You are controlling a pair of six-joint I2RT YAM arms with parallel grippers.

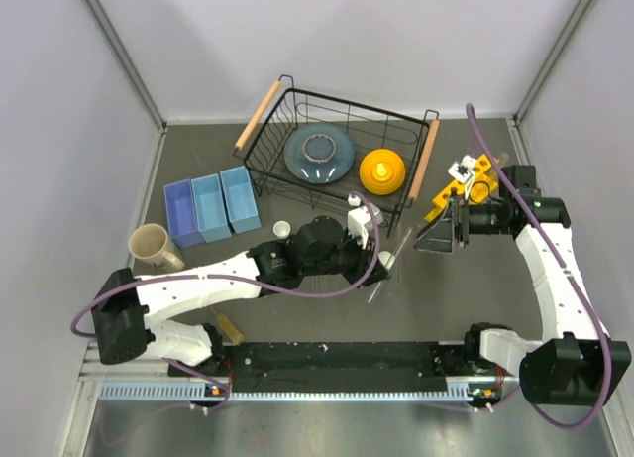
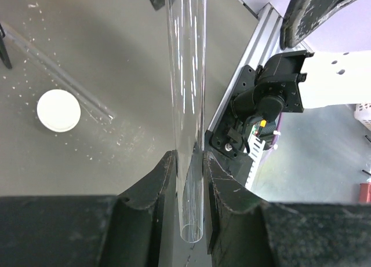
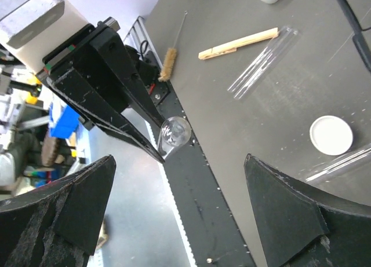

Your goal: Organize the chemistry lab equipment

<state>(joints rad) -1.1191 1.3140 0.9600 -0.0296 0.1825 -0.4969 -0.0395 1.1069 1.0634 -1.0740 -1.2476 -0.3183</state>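
My left gripper point(image 2: 188, 160) is shut on a thin clear tube point(image 2: 186, 76), which runs up out of the jaws over the table. From above, this gripper point(image 1: 384, 259) sits at the table's middle with the tube point(image 1: 401, 247) slanting toward the right arm. My right gripper point(image 3: 179, 203) is open and empty and faces the tube's rounded end point(image 3: 174, 134) from a short gap away. From above, the right gripper point(image 1: 428, 237) lies just left of the yellow rack point(image 1: 466, 184). On the table lie two clear tubes point(image 3: 261, 61), a wooden stick point(image 3: 237, 44) and a white round piece point(image 3: 330, 135).
A black wire basket point(image 1: 297, 105) at the back holds a grey-blue plate point(image 1: 319, 152) and an orange bowl point(image 1: 381, 170). Three blue bins point(image 1: 210, 207) and a beige cup point(image 1: 149, 244) stand at the left. A small brush point(image 3: 168, 61) lies near the front rail point(image 1: 337, 363).
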